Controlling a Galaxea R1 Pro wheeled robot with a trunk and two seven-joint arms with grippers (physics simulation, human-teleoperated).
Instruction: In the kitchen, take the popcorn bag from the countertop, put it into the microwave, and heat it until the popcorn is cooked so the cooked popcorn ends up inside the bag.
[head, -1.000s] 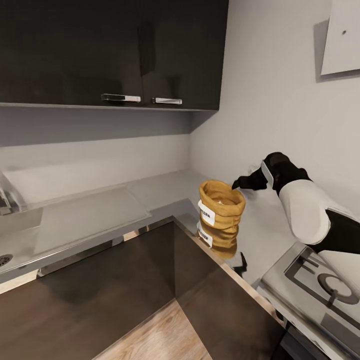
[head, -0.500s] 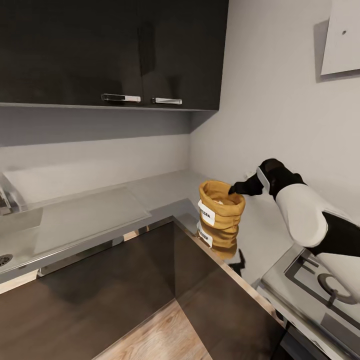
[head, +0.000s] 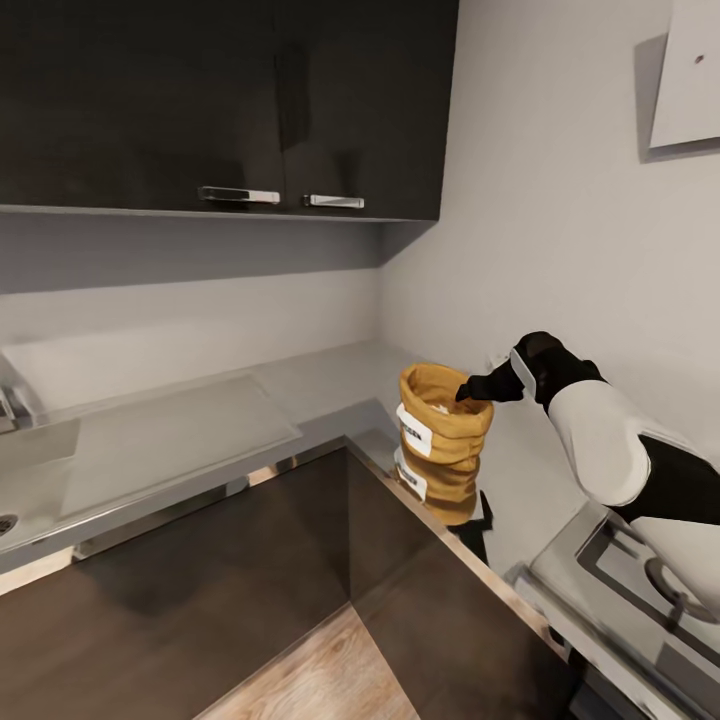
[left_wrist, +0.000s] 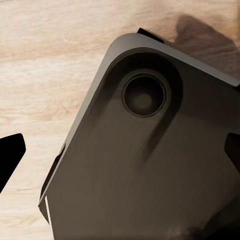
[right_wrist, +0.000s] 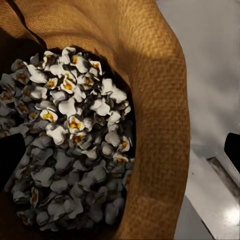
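Note:
The popcorn bag (head: 441, 452), a tan sack with white labels, stands upright at the inner corner of the grey countertop (head: 190, 432). My right gripper (head: 468, 390) reaches in from the right and sits at the bag's far rim. In the right wrist view the bag (right_wrist: 160, 105) shows white popcorn (right_wrist: 75, 125) inside. The right gripper (right_wrist: 120, 155) is open, with one finger (right_wrist: 10, 157) over the bag's mouth and the other (right_wrist: 233, 149) outside its wall. The left gripper (left_wrist: 122, 152) is open above my dark base (left_wrist: 150, 165) and the wood floor. The microwave is out of view.
Dark wall cabinets (head: 230, 100) hang above the counter. A stove hob (head: 640, 585) lies at the right, close under my right forearm. A sink basin (head: 25, 455) is at the far left. Dark cabinet fronts (head: 200, 590) drop to a wood floor (head: 320, 665).
My right gripper has moved left and slightly down, from beside the bag to its rim. The head view has shifted a little. The bag has stayed put.

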